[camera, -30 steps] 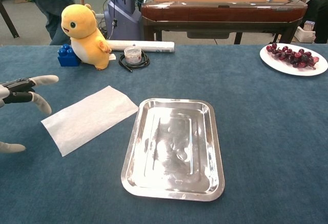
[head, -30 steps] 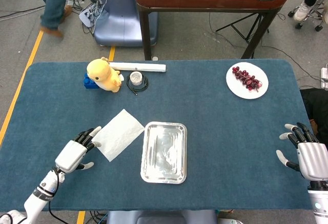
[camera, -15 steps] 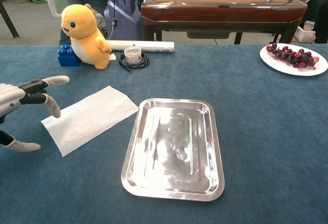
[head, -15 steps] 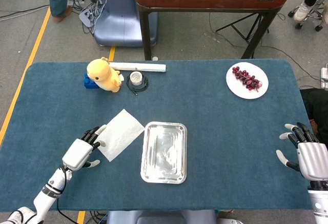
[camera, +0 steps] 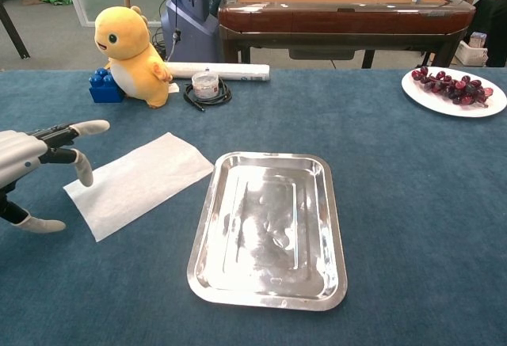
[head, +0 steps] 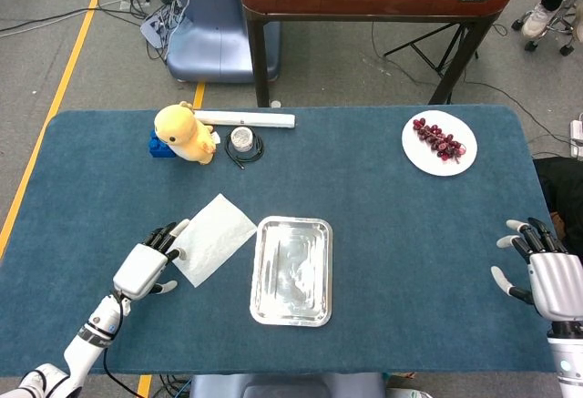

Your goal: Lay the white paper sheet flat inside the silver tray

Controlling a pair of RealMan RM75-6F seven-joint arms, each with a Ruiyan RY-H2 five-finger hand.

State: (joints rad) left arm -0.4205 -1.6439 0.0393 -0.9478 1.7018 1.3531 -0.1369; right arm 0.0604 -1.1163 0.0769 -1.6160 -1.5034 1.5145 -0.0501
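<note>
Left hand [head: 146,267] has advanced to the white paper sheet [head: 215,237], fingers [camera: 82,169] apart, apparently touching its edge; sheet lies on counter beside the silver tray [head: 292,312], ungrasped.

The tabletop [head: 383,234] was covered in a matt, napped blue cloth. The silver tray [head: 291,270] was glossy metal with a mirror-like, slightly rippled floor. Left of it, the white paper sheet [head: 214,237] looked thin, matt and smooth. At the far left, the yellow duck toy [head: 185,133] was soft plush. The far-right plate [head: 439,143] was smooth and white under glossy red grapes [head: 439,139]. Both hands [head: 144,268] [head: 547,275] had hard, pale plastic-looking shells.
</note>
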